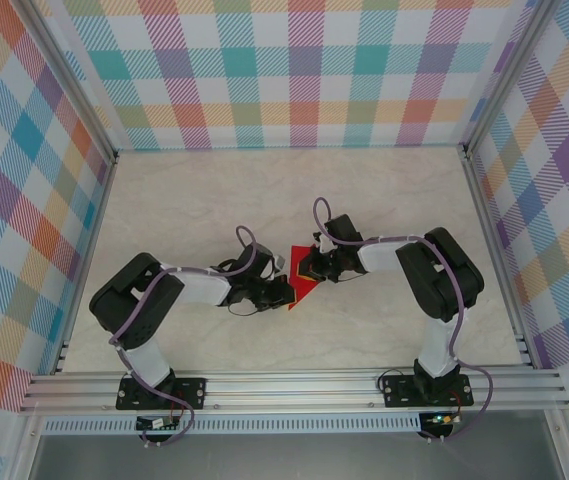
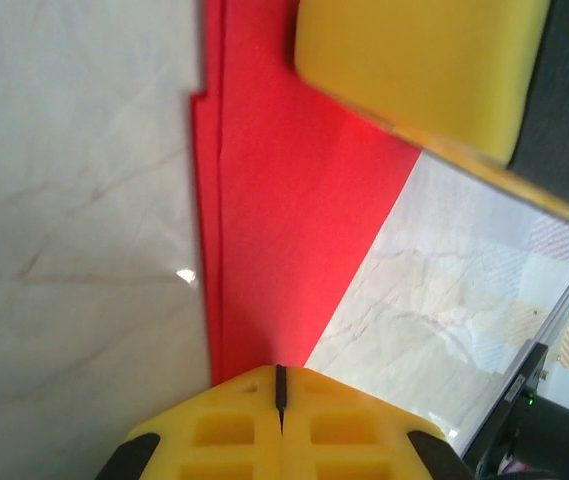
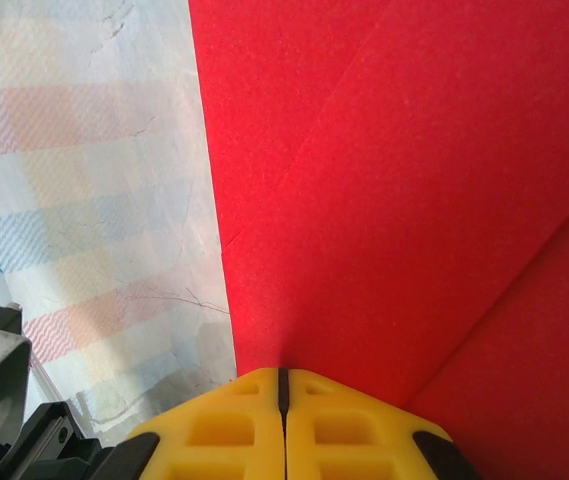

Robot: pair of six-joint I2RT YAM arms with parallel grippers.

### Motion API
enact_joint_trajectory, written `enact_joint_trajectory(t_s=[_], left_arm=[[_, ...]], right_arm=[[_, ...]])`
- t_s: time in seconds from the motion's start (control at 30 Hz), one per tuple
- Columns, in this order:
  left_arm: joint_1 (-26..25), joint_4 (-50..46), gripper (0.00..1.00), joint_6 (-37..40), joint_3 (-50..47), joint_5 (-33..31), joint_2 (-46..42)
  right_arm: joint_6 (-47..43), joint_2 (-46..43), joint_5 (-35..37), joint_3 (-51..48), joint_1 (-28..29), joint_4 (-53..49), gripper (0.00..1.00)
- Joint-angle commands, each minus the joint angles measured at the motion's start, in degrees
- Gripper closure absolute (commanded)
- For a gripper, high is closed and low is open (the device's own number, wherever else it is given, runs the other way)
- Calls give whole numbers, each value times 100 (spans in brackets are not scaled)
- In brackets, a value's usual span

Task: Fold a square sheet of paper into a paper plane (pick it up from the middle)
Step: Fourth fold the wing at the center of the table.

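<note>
The left gripper [image 1: 280, 292] and right gripper [image 1: 311, 267] crowd the paper [image 1: 304, 289] from both sides. Behind them the table [image 1: 264, 190] lies open to the walls [image 1: 294, 80].

Lab test cell: plaid walls [image 1: 304, 70], aluminium frame [image 1: 294, 385].

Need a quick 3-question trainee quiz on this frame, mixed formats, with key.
1. True or false: the red paper lies as a flat, unfolded square.
2. Multiple choice: the left gripper is A) wide open, B) shut, tips at the paper, C) holding a cup.
3. Short answer: what colour are the fingers of the right gripper?

Key: 1 false (creases and layered edges show). 2 B. 3 yellow.
</note>
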Motion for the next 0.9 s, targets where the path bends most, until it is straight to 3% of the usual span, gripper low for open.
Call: enact_joint_trajectory(t_s=[0.0,0.2,0.57,0.87], left_arm=[[11,-854,95,122,-335,185,-4],[-22,-1310,94,373,-373,352,-185],[-24,-1995,94,414,161,-512,-1426],[-16,-1793,94,454,1145,-470,-420]], right_arm=[[-71,263,733,-190,0,-540,94],[-56,263,742,-173,0,-582,94],[-18,277,711,-120,0,-595,94],[99,237,622,-53,0,-566,93]])
